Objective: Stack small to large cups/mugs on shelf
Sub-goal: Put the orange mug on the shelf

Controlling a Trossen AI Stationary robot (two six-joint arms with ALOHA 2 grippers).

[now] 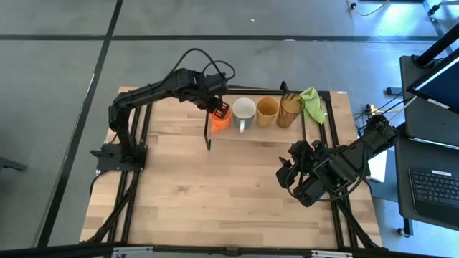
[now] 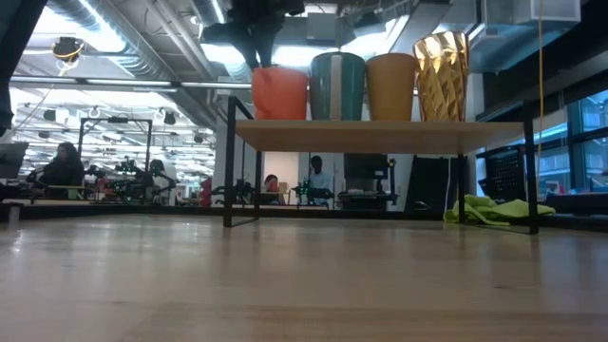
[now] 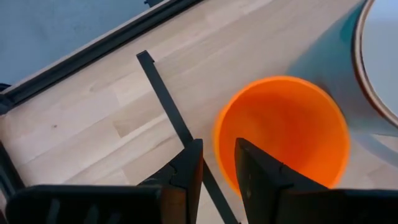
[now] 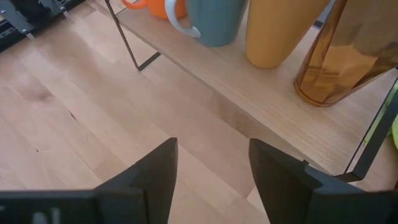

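The shelf stands at the table's far side. On it, left to right, stand the orange cup, the teal mug, the tan-yellow mug and the amber tumbler, each on its base. My left gripper is open above the orange cup, pointing down. One finger is over the cup's inside and one outside its rim, with a gap showing. My right gripper is open and empty above the table's right part.
A green cloth lies on the table beside the shelf's right end. The shelf's black legs stand at its corners. Bare tabletop lies in front of the shelf. People show in the room beyond the table.
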